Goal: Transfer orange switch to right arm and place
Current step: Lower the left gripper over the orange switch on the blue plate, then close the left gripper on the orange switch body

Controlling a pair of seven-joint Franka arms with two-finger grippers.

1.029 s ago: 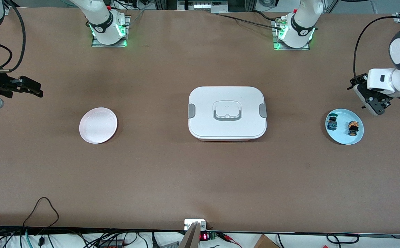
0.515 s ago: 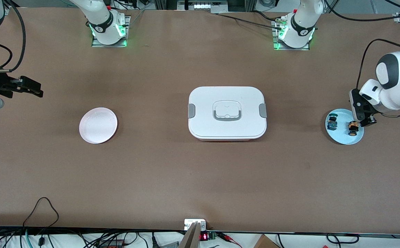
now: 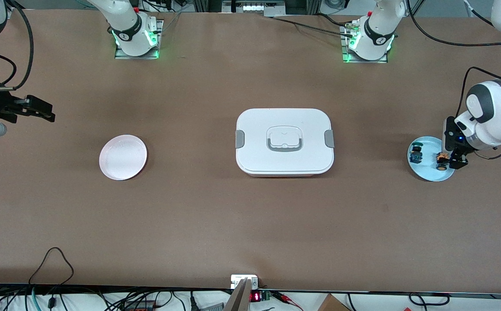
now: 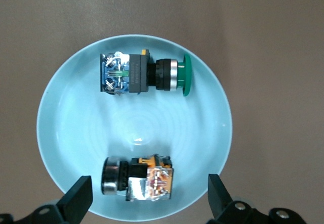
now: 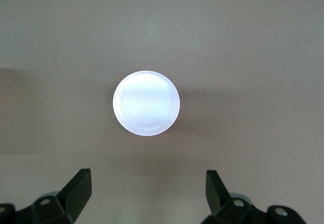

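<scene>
My left gripper hangs open over the orange switch (blue one close by); it may roll; right gripper waits open above the table.

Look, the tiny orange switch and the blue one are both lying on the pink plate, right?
Not quite. In the left wrist view, the tiny orange switch and the blue switch lie on the round light-blue plate. The pink plate holds nothing.
</scene>
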